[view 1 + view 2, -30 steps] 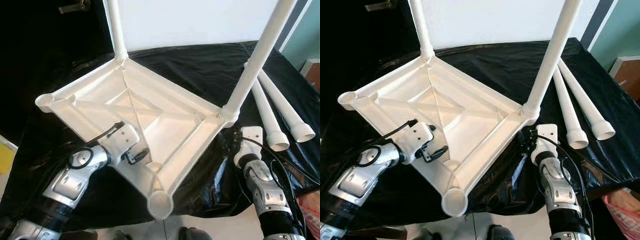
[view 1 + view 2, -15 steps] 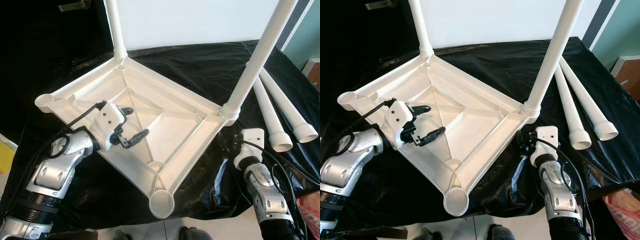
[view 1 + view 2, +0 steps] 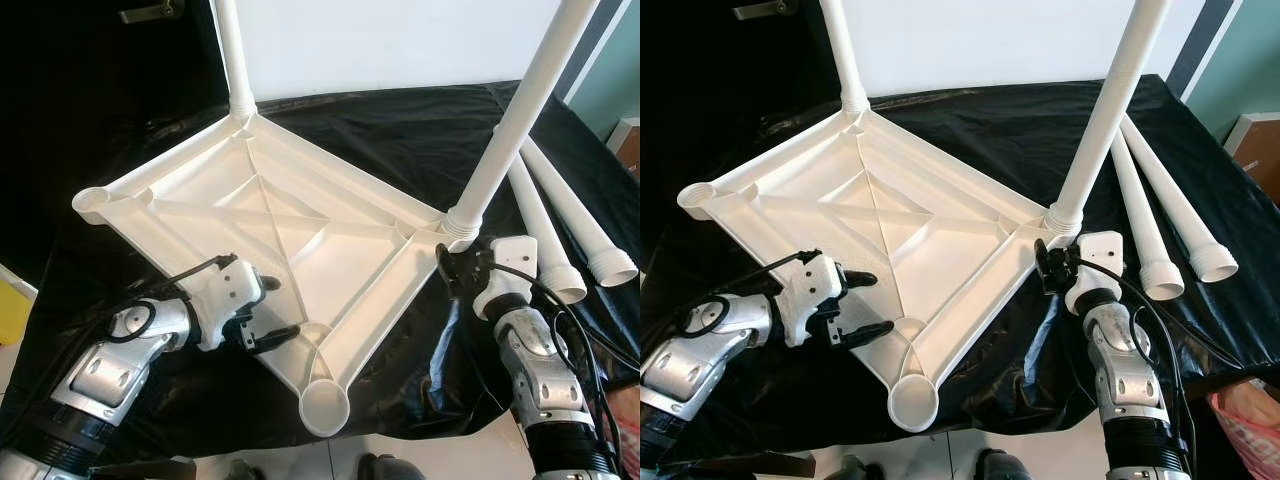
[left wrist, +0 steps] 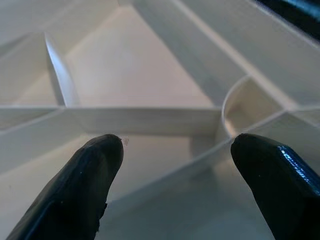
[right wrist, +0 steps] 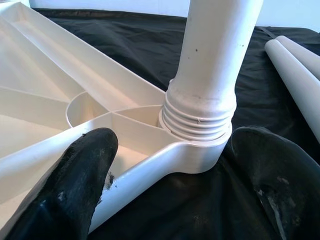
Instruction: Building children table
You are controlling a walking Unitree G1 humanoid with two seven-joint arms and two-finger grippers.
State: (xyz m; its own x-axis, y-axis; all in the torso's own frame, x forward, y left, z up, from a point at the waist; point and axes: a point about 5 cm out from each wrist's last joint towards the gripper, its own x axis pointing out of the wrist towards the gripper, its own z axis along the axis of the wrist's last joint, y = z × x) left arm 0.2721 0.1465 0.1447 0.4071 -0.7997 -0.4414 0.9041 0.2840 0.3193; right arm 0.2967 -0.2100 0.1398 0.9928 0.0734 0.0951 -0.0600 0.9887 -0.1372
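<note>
A white children's table top point(image 3: 300, 225) lies upside down on the black cloth. One leg point(image 3: 232, 60) stands screwed into its far corner and another leg point(image 3: 510, 120) into its right corner. The left socket point(image 3: 92, 203) and near socket point(image 3: 323, 408) hold nothing. Two loose legs point(image 3: 545, 230) lie on the cloth to the right. My left gripper point(image 3: 283, 308) is open over the top's near-left rim, its fingers point(image 4: 95, 170) straddling a rib. My right gripper point(image 3: 455, 270) is open at the right corner, its fingers point(image 5: 85, 175) either side of the threaded leg base point(image 5: 200, 112).
The black cloth point(image 3: 400, 140) covers the whole work table, whose front edge runs just below the near socket. A white wall point(image 3: 400, 40) rises behind it. A yellow object point(image 3: 10, 305) sits at the far left, and pink fabric point(image 3: 1250, 425) at the lower right.
My left gripper has pulled back from the middle of the table top to its near-left rim. My right gripper has moved forward up to the corner with the leg.
</note>
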